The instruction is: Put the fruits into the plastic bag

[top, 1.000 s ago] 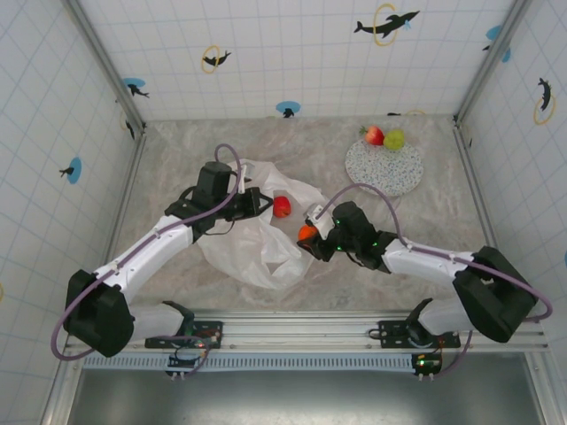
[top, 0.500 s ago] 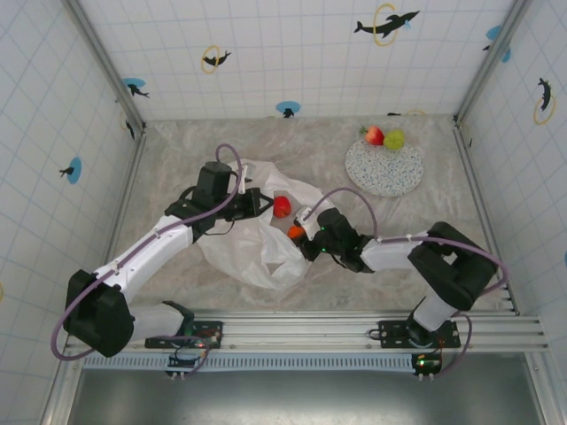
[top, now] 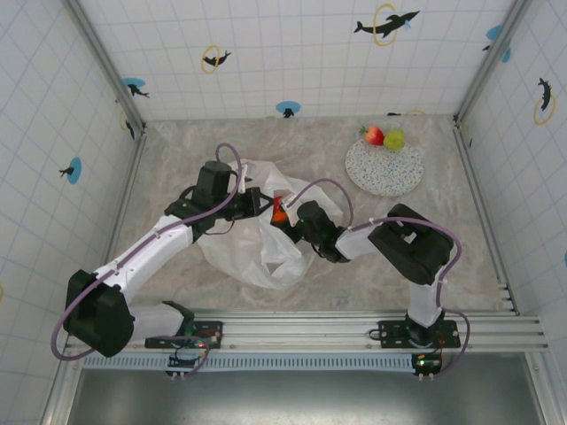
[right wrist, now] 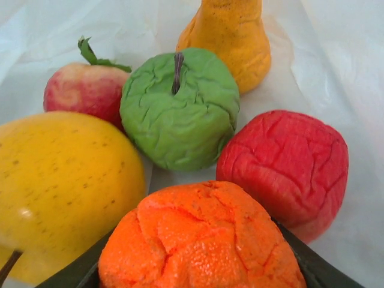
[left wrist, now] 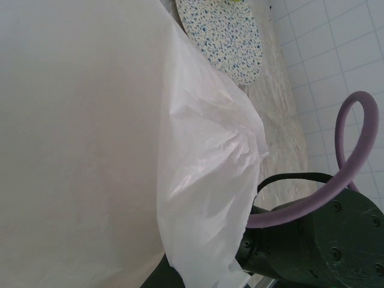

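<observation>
Right wrist camera shows the right claw (right wrist: 198,273) gripping an orange fruit (right wrist: 201,240) next to a green fruit (right wrist: 180,108) and a red fruit (right wrist: 285,168) in the plastic bag (right wrist: 336,54), whose edge the left claw (top: 259,202) holds open.

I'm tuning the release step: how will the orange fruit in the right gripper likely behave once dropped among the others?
The orange fruit looks rounded, so it will probably roll until it lodges against the red fruit or green fruit. Its crinkled matte skin suggests a soft, light prop that shouldn't bruise. The plastic bag film may sag under it.
</observation>
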Tool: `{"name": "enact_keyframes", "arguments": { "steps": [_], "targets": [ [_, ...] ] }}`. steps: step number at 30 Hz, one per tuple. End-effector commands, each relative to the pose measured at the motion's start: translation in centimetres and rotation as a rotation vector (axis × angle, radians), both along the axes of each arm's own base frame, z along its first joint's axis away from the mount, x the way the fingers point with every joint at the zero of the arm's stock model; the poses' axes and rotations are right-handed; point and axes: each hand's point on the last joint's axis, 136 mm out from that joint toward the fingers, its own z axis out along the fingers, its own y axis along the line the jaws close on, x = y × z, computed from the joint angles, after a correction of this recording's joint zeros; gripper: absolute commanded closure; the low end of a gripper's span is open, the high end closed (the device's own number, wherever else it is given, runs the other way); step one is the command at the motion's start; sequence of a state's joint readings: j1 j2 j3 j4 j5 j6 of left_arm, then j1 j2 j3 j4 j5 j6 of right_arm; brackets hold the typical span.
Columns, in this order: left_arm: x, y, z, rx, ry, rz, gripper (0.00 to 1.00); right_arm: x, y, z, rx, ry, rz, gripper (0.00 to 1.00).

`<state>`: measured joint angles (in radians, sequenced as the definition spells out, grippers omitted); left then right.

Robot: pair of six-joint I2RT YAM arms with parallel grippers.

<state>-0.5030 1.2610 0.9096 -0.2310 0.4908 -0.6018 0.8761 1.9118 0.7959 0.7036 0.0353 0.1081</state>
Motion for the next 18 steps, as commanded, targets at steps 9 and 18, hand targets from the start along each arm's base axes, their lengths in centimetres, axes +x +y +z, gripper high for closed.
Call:
{"name": "enact_keyframes", "arguments": {
  "steps": [9, 18],
  "targets": [
    [0.4, -0.5, 2.0, -0.035, -0.046, -0.028, 1.0, 1.1, 0.7, 1.4, 0.037, -0.016, -0.045, 0.29],
    [0.4, -0.5, 1.8, -0.034, -0.047, -0.032, 1.0, -0.2, -0.8, 3.3, 0.036, -0.01, -0.04, 0.18]
  ]
}}
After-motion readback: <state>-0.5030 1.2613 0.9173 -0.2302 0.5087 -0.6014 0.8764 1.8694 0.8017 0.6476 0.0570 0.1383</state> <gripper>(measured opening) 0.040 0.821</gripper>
